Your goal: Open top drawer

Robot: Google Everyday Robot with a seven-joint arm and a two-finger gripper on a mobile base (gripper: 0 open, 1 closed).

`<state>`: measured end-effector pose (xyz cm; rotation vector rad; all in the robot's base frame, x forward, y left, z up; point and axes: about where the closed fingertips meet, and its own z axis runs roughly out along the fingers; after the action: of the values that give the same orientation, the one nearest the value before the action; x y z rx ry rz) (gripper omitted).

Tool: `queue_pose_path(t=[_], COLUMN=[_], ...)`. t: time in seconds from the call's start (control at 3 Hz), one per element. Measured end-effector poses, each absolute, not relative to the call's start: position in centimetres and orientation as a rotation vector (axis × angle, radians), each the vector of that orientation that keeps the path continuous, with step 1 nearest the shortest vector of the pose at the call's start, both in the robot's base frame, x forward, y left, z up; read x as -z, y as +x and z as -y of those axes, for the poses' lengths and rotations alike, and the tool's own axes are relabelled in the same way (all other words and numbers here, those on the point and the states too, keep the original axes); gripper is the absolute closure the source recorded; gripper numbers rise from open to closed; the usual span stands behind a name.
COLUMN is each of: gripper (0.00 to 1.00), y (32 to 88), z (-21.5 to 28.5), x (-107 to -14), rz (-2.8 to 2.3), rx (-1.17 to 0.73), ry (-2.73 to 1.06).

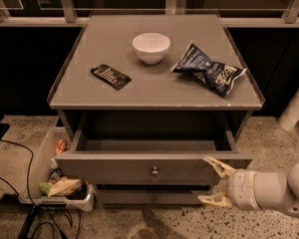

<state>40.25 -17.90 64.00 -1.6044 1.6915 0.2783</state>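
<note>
The top drawer (119,169) is a wide grey drawer pulled out from under the cabinet top. Its grey box interior shows and looks bare. A small round metal knob (154,172) sits at the centre of its flat front. My gripper (213,181) is at the right end of the drawer front, low at the right. Its two pale fingers are spread apart, one at the drawer's top edge and one lower (209,199), and they hold nothing. A slimmer drawer front (144,196) shows below it.
On the cabinet top (89,91) stand a white bowl (151,47), a dark blue snack bag (209,69) and a flat black packet (110,76). A white bin of rubbish (52,180) sits on the floor at the left, with black cables (25,203) beside it.
</note>
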Motion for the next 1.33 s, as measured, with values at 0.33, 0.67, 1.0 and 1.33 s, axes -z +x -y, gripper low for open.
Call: queue_pose_path(t=[0.33, 0.67, 1.0, 1.33], gripper=[0.11, 0.00, 0.00, 0.00], y=[40.2, 40.2, 40.3, 42.8], z=[17.9, 17.9, 17.9, 18.4], x=[-64.0, -64.0, -64.2, -67.0], rz=[-1.691, -1.691, -1.689, -1.656], rx=[-0.278, -0.278, -0.274, -0.195], ry=[-1.604, -1.605, -1.607, -1.628])
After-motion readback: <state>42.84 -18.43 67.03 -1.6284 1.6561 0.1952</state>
